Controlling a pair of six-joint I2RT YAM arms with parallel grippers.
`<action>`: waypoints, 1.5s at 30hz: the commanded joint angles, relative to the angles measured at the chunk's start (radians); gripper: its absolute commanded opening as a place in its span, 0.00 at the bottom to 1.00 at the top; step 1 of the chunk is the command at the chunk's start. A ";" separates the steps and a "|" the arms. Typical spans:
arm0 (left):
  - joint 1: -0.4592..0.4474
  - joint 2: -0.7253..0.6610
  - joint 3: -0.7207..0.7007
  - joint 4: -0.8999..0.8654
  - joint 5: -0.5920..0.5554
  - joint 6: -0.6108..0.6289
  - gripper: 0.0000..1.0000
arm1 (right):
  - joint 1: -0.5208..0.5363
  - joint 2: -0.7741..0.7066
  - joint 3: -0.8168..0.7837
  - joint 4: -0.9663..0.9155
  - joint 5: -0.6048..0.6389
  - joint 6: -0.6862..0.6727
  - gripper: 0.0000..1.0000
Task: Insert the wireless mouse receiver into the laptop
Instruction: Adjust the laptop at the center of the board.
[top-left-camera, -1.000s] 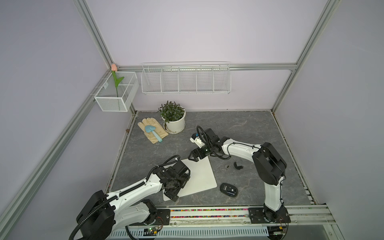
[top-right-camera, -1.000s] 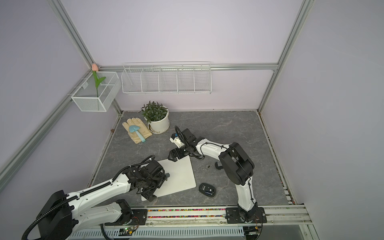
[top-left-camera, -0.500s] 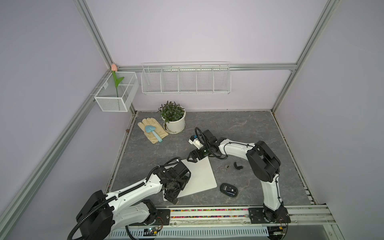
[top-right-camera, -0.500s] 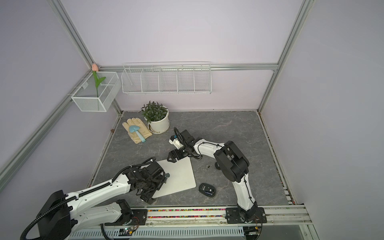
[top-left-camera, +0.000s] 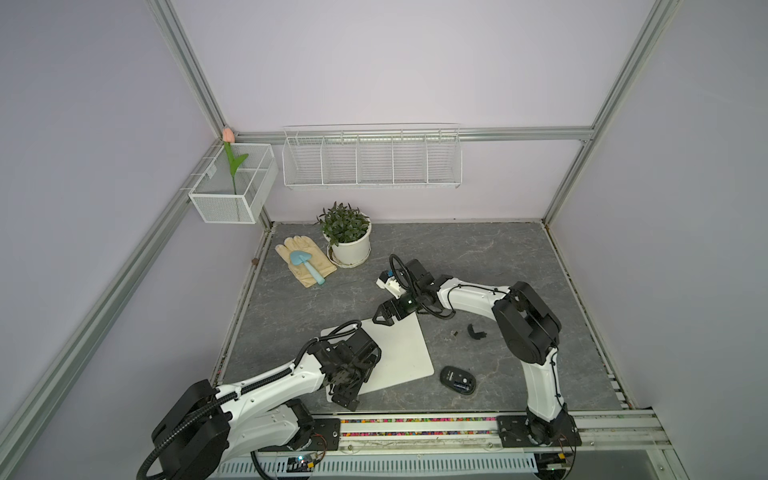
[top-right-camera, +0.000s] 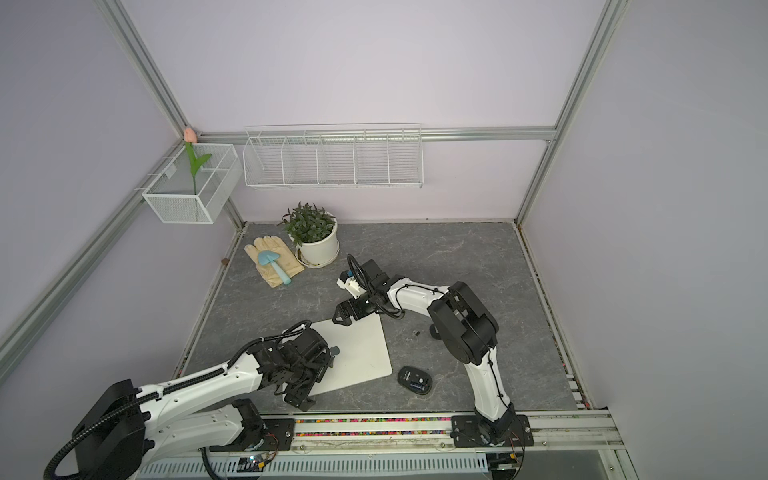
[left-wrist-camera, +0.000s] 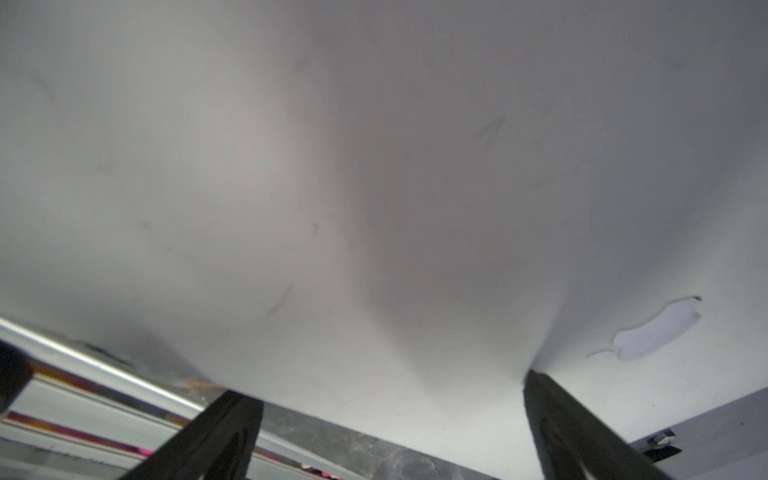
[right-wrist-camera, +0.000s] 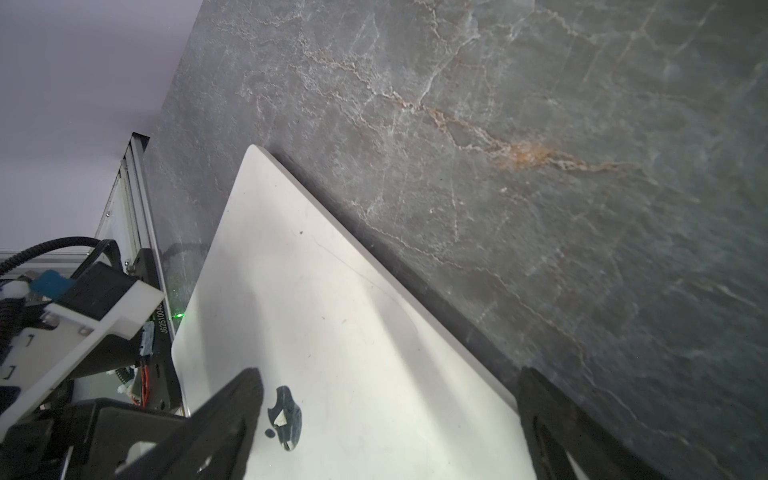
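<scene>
Over opposite corners of the slim silver-white laptop (top-left-camera: 401, 353), the left gripper (top-left-camera: 343, 397) and right gripper (top-left-camera: 381, 318) gape empty, seemingly to steady it, the tiny dark receiver stub (top-left-camera: 454, 333) lying apart.

Matt silver laptop (right-wrist-camera: 332, 311) — veined stone-look table (right-wrist-camera: 540, 124)

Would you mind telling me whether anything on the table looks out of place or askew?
Yes. The laptop lies closed and skewed to the edges of the table. The mouse seems to lie belly-up, and a curved black piece and the tiny receiver lie loose nearby, apart from both.
</scene>
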 joint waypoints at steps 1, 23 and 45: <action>0.009 0.030 -0.076 0.106 -0.125 -0.026 1.00 | 0.004 -0.025 -0.032 0.001 -0.031 -0.019 0.99; 0.132 0.351 0.209 0.227 -0.375 0.463 1.00 | -0.034 -0.142 -0.247 0.089 0.051 0.093 0.87; 0.133 0.553 0.443 0.317 -0.312 0.567 1.00 | -0.064 -0.141 -0.227 0.104 0.042 0.142 0.86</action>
